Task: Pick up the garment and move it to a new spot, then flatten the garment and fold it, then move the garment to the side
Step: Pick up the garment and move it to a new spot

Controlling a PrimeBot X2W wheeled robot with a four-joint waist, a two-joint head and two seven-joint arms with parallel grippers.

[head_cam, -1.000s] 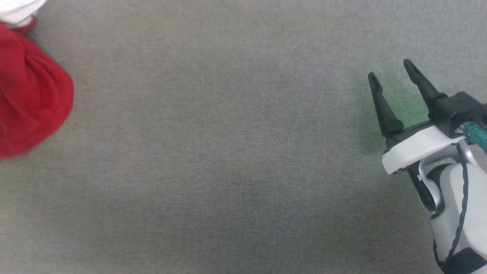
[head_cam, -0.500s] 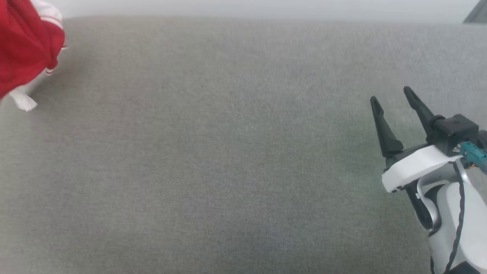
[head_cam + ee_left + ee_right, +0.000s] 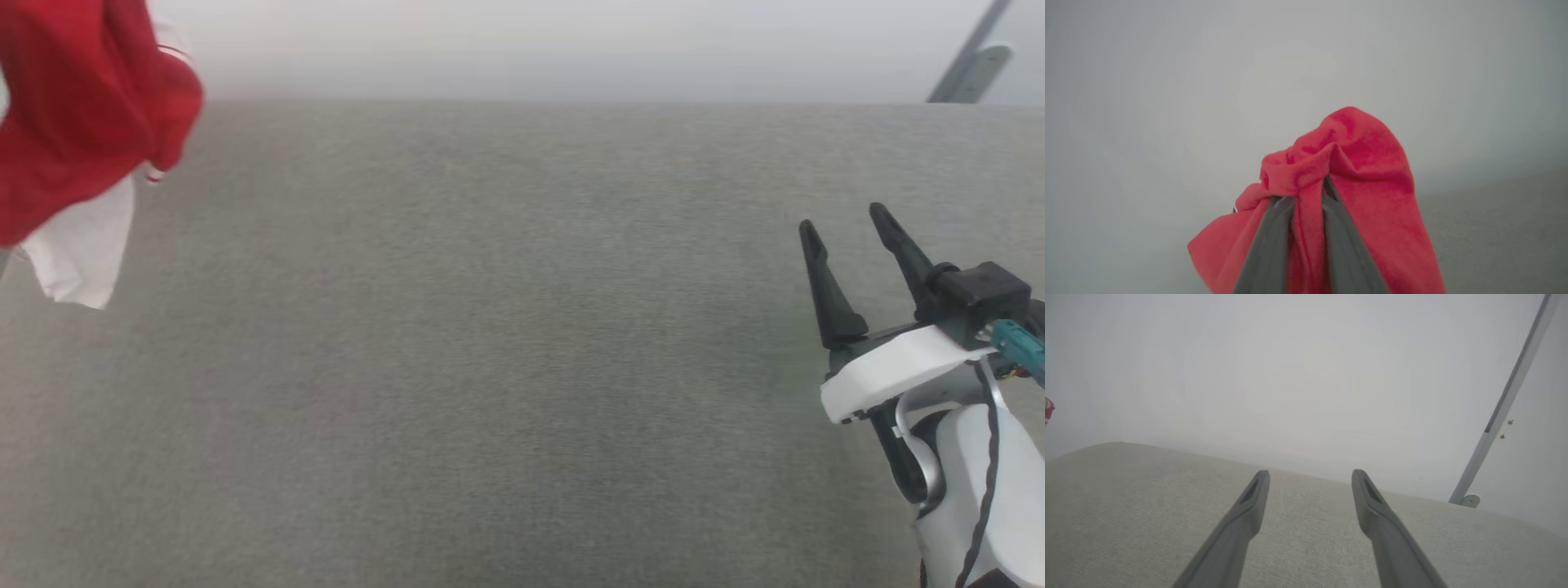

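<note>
Nearest, at the right of the head view, the right gripper (image 3: 841, 222) hovers low over the grey surface (image 3: 506, 367). Its jaws are spread wide with nothing between them, and its own wrist view shows the same open gap (image 3: 1310, 473) over bare cloth.

Between the two arms lies a broad stretch of the surface.

Farther off at the left, the garment (image 3: 82, 122) hangs bunched from the left gripper (image 3: 1305, 190), whose jaws are pressed together on a fold of the red cloth. In the left wrist view the cloth humps up over the fingertips and drapes down both sides of them. A white sleeve (image 3: 77, 253) dangles lowest. The bundle appears to hang clear of the surface, with its long axis running down from the pinch.

So the garment sits in the left jaws and lies well apart from the right gripper, to its far left; the right wrist view catches a sliver of it at the left edge (image 3: 1047, 410). The left arm looks set to lay it down on the open stretch, with the right gripper free to help spread it.

Beyond the far edge stand a pale wall (image 3: 571, 41) and, at the far right, a slanting grey pole (image 3: 971, 65).
</note>
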